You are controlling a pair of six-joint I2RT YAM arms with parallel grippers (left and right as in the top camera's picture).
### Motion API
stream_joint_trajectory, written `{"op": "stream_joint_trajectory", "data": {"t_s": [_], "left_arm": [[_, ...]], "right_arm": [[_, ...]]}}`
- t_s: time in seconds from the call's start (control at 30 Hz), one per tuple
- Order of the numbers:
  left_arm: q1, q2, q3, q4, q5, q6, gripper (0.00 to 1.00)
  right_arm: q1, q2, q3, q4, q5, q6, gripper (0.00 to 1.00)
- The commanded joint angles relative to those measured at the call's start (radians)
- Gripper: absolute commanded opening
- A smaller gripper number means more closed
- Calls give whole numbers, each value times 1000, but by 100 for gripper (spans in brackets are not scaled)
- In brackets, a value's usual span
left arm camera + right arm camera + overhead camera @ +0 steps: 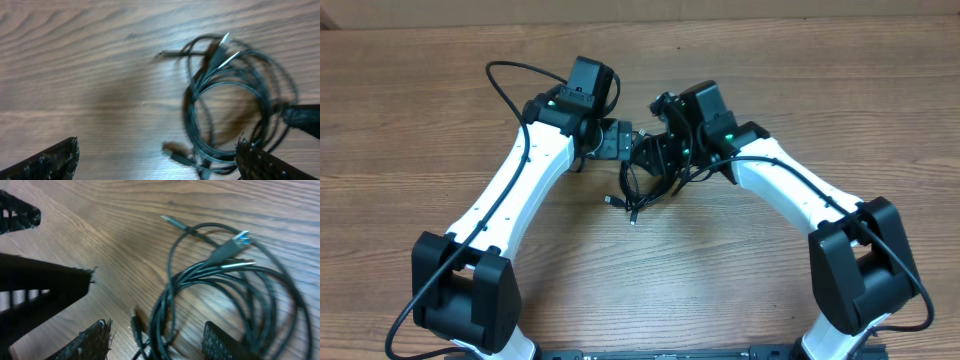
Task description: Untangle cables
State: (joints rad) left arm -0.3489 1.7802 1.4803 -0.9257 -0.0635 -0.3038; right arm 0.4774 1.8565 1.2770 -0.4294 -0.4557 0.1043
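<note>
Black cables (189,115) lie in one loose coiled bundle near the middle of the wooden worktop (420,130), well away from every edge. Silver-tipped plug ends poke out of the loops. The left gripper (157,150) hovers beside the bundle with its jaws spread wide, pinching nothing. The right gripper (156,330) sits over the coil, jaws parted, with several strands lying on the worktop below them.

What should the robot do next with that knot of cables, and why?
Probably lower the right gripper and close it on the strands below its fingers. It hovers part open above the cables, which lie in one coil. The left gripper, open beside them, could then pull a plug end away.
</note>
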Motion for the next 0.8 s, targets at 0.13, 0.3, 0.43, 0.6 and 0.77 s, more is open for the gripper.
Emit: {"op": "stream_joint_trajectory", "data": {"t_s": [0.13, 0.3, 0.43, 0.6, 0.77], "left_arm": [[79, -50, 21, -75, -13, -8, 100], [129, -180, 21, -73, 16, -18, 100], [133, -260, 21, -82, 11, -18, 100], [133, -267, 21, -107, 12, -18, 99], [132, -258, 20, -127, 12, -18, 99]], "right_arm": [[44, 21, -14, 16, 145, -3, 53], [54, 79, -14, 17, 140, -2, 52], [72, 120, -14, 39, 105, -2, 43], [99, 153, -14, 64, 97, -24, 42], [105, 193, -14, 87, 96, -32, 38]]}}
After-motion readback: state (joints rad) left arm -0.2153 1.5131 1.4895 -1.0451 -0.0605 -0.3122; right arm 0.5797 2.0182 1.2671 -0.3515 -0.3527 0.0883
